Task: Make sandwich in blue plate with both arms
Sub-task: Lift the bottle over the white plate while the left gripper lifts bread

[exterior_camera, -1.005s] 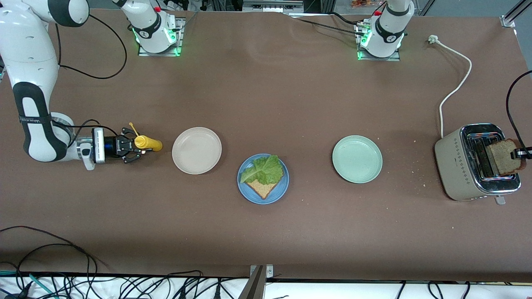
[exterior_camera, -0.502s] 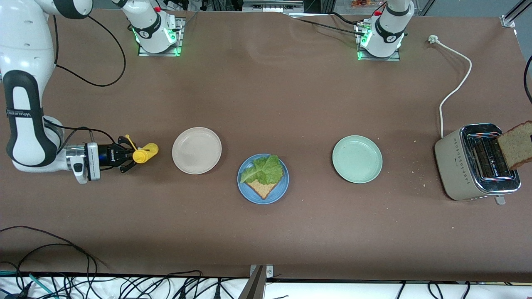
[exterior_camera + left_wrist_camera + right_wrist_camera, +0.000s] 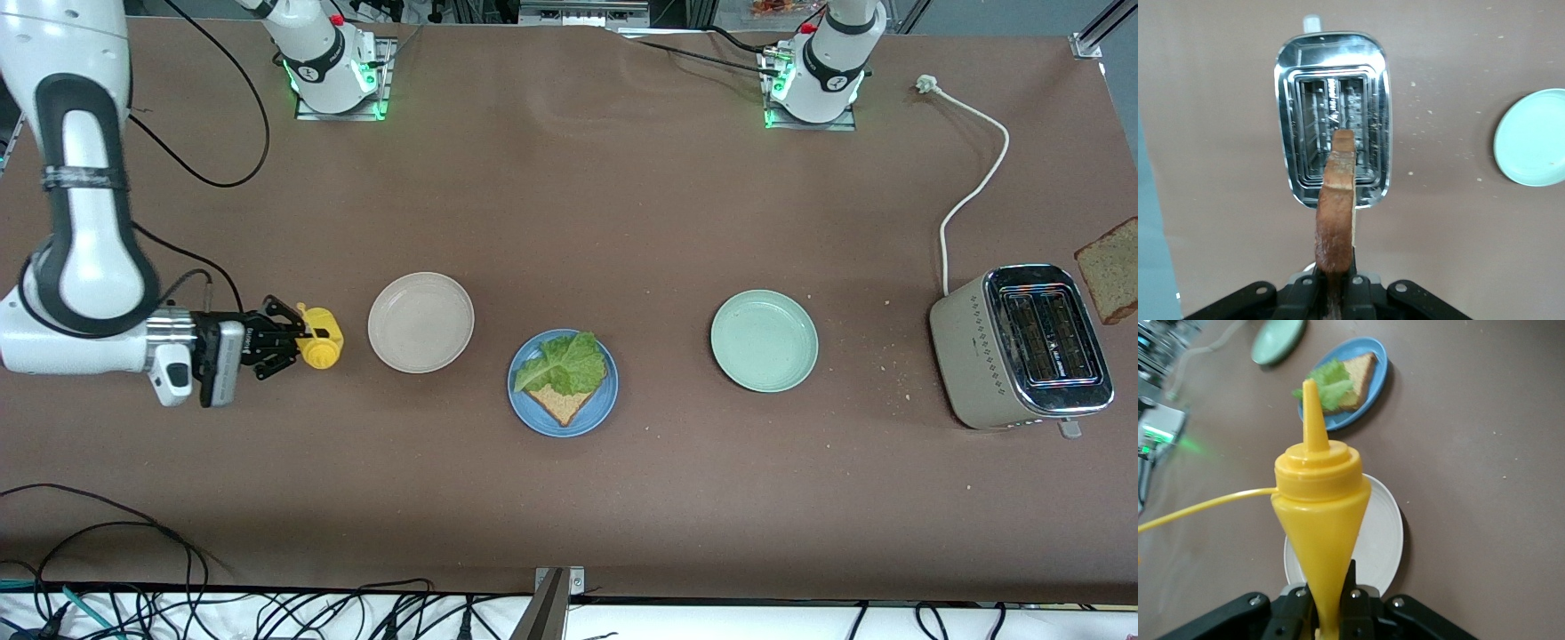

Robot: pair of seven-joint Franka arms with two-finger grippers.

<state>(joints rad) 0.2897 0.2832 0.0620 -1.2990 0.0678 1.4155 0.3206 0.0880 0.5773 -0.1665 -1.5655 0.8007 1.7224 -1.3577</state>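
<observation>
The blue plate holds one bread slice with a ruffled lettuce leaf on top. The right wrist view shows that plate too. My left gripper is shut on a second brown bread slice, held edge-on in the air over the toaster. In the front view only that slice shows, at the picture's edge. My right gripper is shut on a yellow squeeze bottle beside the beige plate. The bottle's nozzle points toward the blue plate.
A beige plate and a pale green plate flank the blue one. The toaster stands at the left arm's end, and its white cord runs toward the bases. Crumbs lie near it. Cables hang along the table's near edge.
The left gripper has pulled the bread slice up out of the toaster slot. The right gripper has shut on the lying yellow bottle and tipped it up off the table.
</observation>
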